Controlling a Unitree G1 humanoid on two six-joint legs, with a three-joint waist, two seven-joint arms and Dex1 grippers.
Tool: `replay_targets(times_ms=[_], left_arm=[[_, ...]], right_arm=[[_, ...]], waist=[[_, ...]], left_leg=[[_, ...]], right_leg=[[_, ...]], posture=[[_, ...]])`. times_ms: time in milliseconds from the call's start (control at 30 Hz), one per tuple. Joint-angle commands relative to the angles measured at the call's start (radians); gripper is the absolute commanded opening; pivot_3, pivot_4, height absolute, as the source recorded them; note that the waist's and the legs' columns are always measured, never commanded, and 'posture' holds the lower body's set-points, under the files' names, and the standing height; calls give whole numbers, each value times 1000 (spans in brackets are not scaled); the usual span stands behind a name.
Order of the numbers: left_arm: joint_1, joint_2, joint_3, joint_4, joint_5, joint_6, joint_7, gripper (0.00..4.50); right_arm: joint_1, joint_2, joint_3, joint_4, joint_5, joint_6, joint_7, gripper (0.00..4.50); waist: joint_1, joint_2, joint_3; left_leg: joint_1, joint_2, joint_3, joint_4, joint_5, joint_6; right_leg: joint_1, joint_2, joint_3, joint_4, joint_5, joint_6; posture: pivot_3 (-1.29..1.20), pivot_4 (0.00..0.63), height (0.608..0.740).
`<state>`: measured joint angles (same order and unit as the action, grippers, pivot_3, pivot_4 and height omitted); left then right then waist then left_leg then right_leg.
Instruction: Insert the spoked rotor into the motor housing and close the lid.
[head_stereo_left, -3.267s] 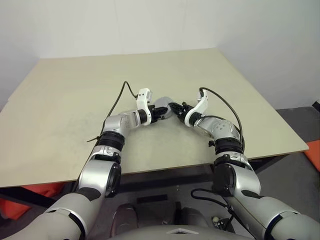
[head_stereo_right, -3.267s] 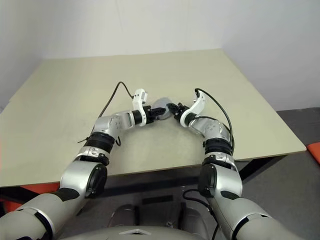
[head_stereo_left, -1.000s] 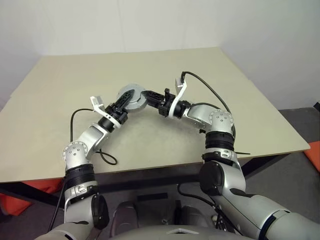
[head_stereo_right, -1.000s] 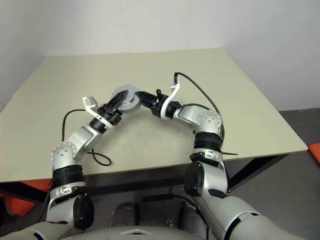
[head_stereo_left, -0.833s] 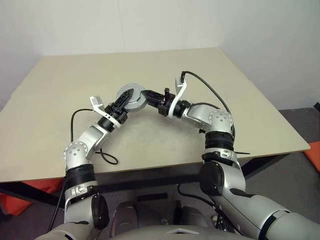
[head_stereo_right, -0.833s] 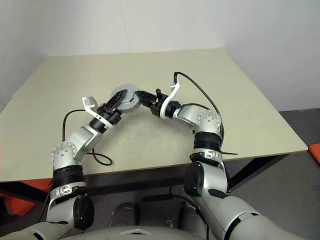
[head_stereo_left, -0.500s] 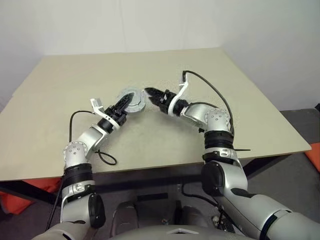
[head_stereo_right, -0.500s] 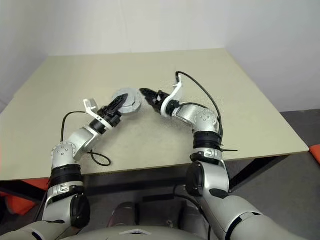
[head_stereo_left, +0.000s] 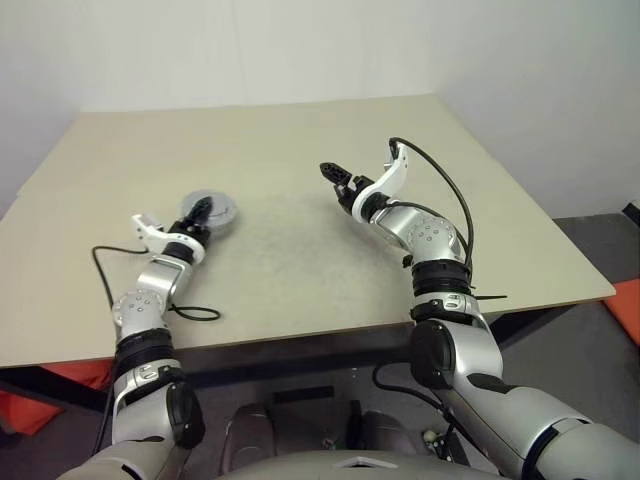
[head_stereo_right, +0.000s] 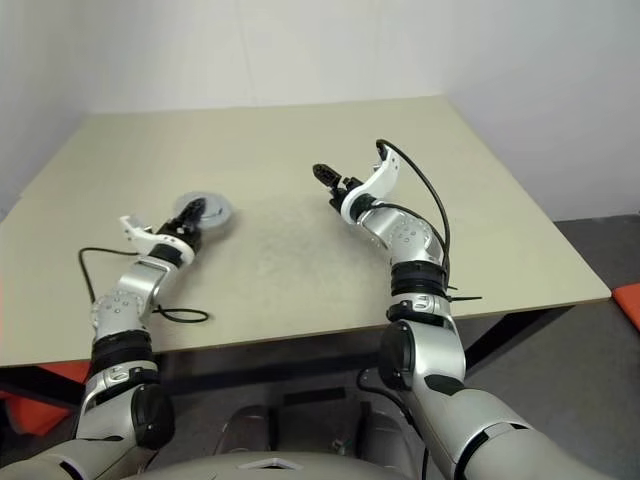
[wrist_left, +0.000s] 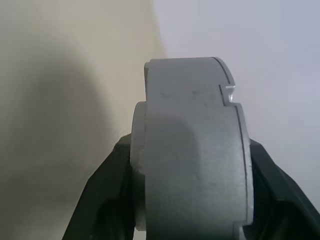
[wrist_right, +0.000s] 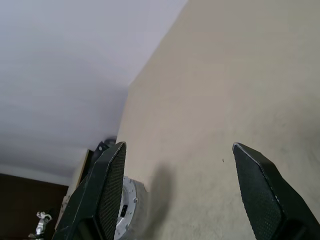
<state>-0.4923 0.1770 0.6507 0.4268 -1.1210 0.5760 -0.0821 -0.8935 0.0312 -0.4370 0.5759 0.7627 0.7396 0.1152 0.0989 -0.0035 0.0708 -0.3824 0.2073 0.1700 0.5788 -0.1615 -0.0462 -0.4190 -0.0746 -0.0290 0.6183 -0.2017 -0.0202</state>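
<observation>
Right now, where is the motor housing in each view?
Left eye view: motor housing at the table's left, in the left gripper's jaws.
Right eye view: motor housing, same place.
Left wrist view: centre, between the fingers.
Right wrist view: likely the silver rim behind a finger.
Shared landmark: table's far edge.

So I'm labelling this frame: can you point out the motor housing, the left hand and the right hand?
motor housing (head_stereo_left: 218, 212), left eye view, top face.
left hand (head_stereo_left: 200, 211), left eye view, between its fingertips, on the housing.
right hand (wrist_right: 177, 185), right wrist view, midway between open fingertips.

left gripper (head_stereo_left: 200, 211) clamped, right gripper (head_stereo_left: 333, 175) apparently spread
</observation>
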Motion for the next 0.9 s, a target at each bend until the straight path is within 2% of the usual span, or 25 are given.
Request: replay_targets(times_ms=[33, 233, 333, 467, 633, 900], left_arm=[[-62, 19, 7, -3, 15, -26, 13, 2310], [-68, 17, 4, 9, 49, -32, 31, 2310], [-67, 27, 0, 20, 77, -33, 42, 3037], [-65, 37, 14, 33, 101, -39, 66, 4351], [-50, 73, 33, 32, 138, -59, 76, 4433], [-69, 242, 86, 125, 220, -137, 69, 4433]], right_arm=[[-19, -3, 8, -42, 5, -16, 18, 3830], [-11, -2, 14, -54, 5, -15, 17, 3830], [-20, 1, 13, -54, 5, -30, 21, 3858], [-32, 5, 6, -52, 14, -38, 19, 3858], [-45, -3, 16, -28, 2, -41, 33, 3858], [-99, -35, 15, 73, -23, -70, 66, 3858]], waist=[[8, -1, 0], [9, -4, 0], [7, -4, 0], [6, -4, 0], [3, -4, 0], [-1, -4, -1]], left_leg=[[-1, 0, 0, 0, 0, 0], [-1, 0, -1, 2, 0, 0], [0, 0, -1, 2, 0, 0], [1, 0, -1, 2, 0, -1], [2, 0, -1, 3, 1, -1], [3, 1, -1, 2, 1, -2]], right_leg=[[0, 0, -1, 0, 0, 0], [0, -1, -1, 1, 0, -1], [0, -1, 0, 3, 0, -1], [0, -1, 0, 4, 0, -1], [0, -1, 0, 4, 0, -2], [0, 0, 0, 4, -1, -4]], posture=[[0, 0, 740], [0, 0, 740], [0, 0, 740], [0, 0, 740], [0, 0, 740], [0, 0, 740]])
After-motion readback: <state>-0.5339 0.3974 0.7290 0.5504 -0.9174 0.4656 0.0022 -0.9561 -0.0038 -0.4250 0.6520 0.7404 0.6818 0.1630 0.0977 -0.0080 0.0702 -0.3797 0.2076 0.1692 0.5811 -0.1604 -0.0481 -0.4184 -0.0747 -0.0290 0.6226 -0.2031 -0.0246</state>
